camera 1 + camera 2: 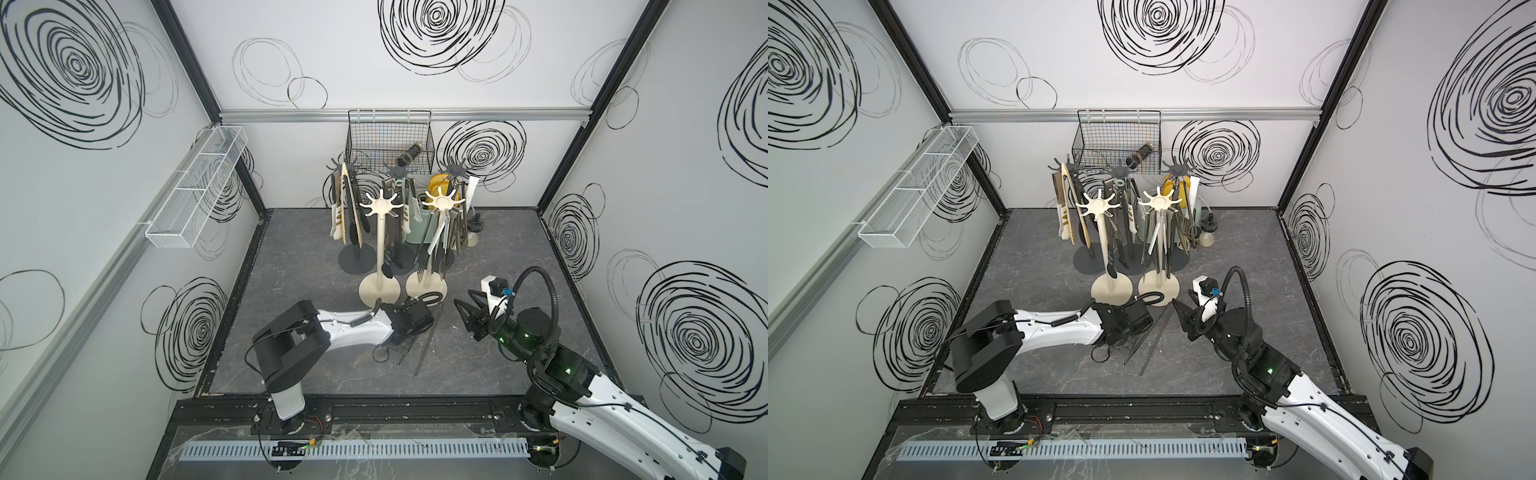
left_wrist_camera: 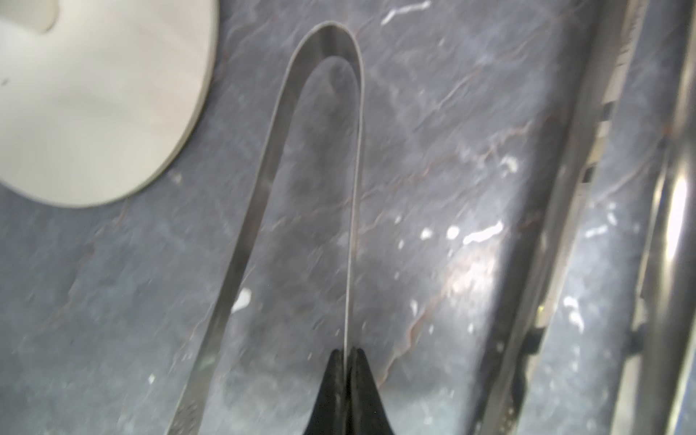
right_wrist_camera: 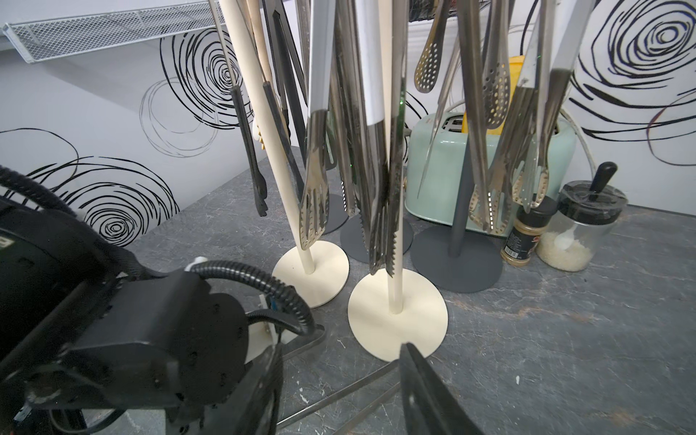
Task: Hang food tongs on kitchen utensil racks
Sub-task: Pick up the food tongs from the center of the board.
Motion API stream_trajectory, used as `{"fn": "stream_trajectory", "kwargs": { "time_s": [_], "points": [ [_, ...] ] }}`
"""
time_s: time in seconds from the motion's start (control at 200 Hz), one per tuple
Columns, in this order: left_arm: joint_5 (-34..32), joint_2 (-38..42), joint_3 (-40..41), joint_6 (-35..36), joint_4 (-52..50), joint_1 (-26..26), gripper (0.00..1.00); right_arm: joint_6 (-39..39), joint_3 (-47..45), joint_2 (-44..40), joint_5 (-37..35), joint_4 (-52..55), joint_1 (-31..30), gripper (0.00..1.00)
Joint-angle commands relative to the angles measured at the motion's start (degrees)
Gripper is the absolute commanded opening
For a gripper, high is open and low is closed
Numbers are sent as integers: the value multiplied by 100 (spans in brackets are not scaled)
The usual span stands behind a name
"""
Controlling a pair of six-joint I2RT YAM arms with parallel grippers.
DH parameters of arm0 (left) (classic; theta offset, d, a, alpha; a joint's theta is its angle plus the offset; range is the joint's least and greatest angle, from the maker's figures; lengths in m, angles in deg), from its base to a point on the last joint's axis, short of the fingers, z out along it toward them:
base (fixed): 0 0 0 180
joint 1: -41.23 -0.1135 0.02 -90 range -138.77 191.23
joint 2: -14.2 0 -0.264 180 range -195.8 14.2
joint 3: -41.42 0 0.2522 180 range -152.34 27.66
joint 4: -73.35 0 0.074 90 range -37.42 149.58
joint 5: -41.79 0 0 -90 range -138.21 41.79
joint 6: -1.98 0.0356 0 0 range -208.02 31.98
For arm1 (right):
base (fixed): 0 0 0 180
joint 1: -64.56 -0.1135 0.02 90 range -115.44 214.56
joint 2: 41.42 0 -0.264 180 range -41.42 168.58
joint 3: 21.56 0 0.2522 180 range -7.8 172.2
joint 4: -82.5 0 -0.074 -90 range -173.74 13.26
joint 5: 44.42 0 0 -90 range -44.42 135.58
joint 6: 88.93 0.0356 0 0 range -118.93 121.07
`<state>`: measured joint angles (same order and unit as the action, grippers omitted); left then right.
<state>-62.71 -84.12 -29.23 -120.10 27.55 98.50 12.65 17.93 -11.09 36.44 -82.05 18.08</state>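
Both top views: mounted high, well back, looking steeply down over the whole bench (image 1: 291,257); nearly the same scene in each.
Left wrist: very near the bench, facing along steel tongs (image 2: 241,244), with a cream rack base (image 2: 94,94) beside them.
Right wrist: low, near, facing the racks (image 3: 395,293) and back wall (image 3: 94,94).

The tongs (image 2: 260,196) are glossy steel, the tabletop (image 2: 452,150) matt veined stone.

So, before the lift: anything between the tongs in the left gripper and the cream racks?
Nothing visible: the steel tongs, in the left gripper, are beside a cream rack base. Its hooks carry other tongs.
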Motion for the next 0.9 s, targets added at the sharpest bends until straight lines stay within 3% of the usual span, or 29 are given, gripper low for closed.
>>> {"fn": "stream_trajectory", "kwargs": {
  "time_s": [0.0, 0.23, 0.36, 0.51, 0.64, 0.896],
  "points": [
    [-131, 717, 245, -288, -15, 13, 0, 30, -42, -56, -25, -102, 36, 52],
    [34, 1762, 641, -422, 0, -179, 0, 29, 1, 7, 35, -110, 112, 52],
    [626, 2328, 908, -418, 194, -604, 0, 18, 28, 23, 91, -101, 156, 52],
    [814, 3028, 931, -322, 163, -1118, 0, 19, 37, -9, 97, -99, 190, 52],
    [834, 3745, 788, 3, 286, -1583, 0, 22, 26, 4, 146, -114, 209, 52],
    [1496, 4863, 365, 1006, 1139, -2288, 0, 17, -12, 163, 403, -277, 315, 51]
  ]
}}
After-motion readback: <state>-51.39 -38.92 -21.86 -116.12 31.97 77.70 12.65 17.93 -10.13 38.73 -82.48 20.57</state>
